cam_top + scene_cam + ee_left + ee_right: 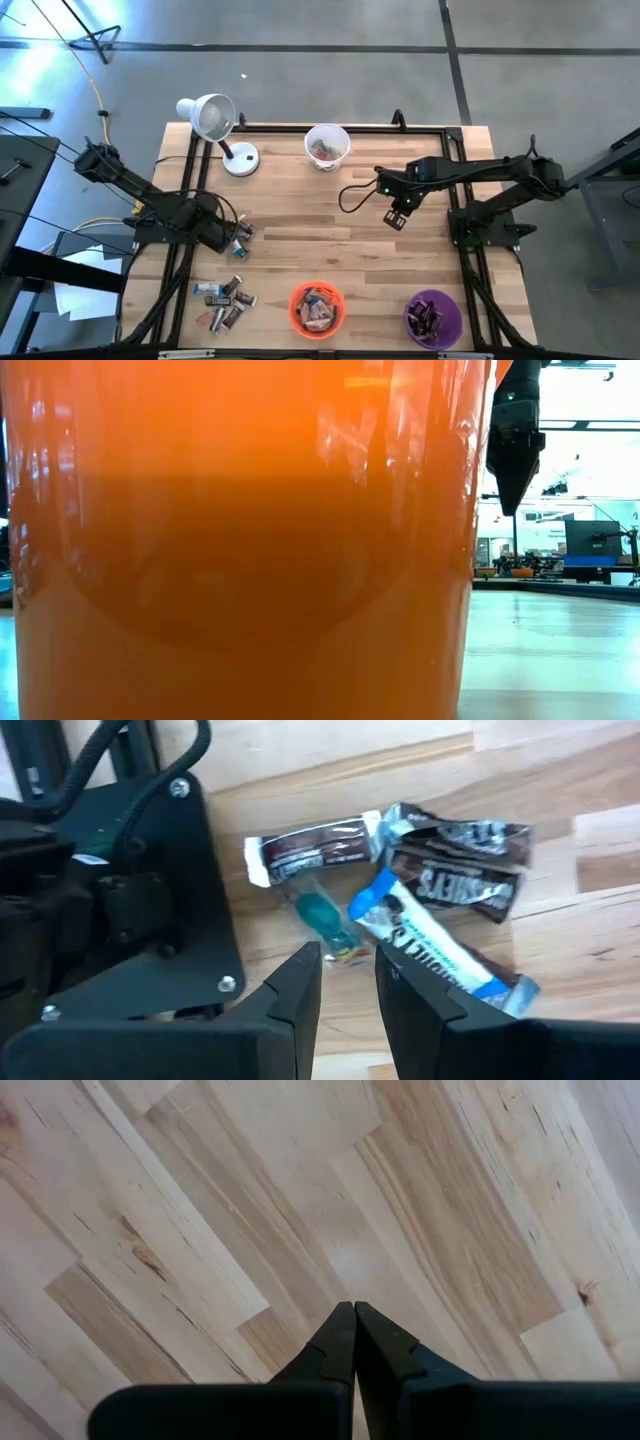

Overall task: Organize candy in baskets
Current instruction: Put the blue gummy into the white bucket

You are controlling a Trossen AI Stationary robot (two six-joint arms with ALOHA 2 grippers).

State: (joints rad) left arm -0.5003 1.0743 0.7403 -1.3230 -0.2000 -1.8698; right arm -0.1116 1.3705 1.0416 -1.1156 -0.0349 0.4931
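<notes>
Black fingers of our left gripper (pixel 348 982) stand a little apart, holding nothing, so they can slip around a candy. Just ahead lie a blue bar (pixel 440 952) and brown bars (pixel 312 848). Farther off wait the orange basket (pixel 316 309), purple basket (pixel 433 319) and white basket (pixel 327 147). Our right gripper (pixel 353 1342) hangs pinched tight, empty, over bare wood.

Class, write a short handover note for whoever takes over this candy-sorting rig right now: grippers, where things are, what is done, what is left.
Left gripper: low at the table's left side, fingers parted over a small cluster of candy; nothing held.
Right gripper: shut, empty, hanging above bare wood right of centre.
Baskets: white basket at the far edge, orange basket and purple basket at the near edge; all three hold some candy.
Left: the cluster at the left gripper and a loose pile left of the orange basket.
</notes>
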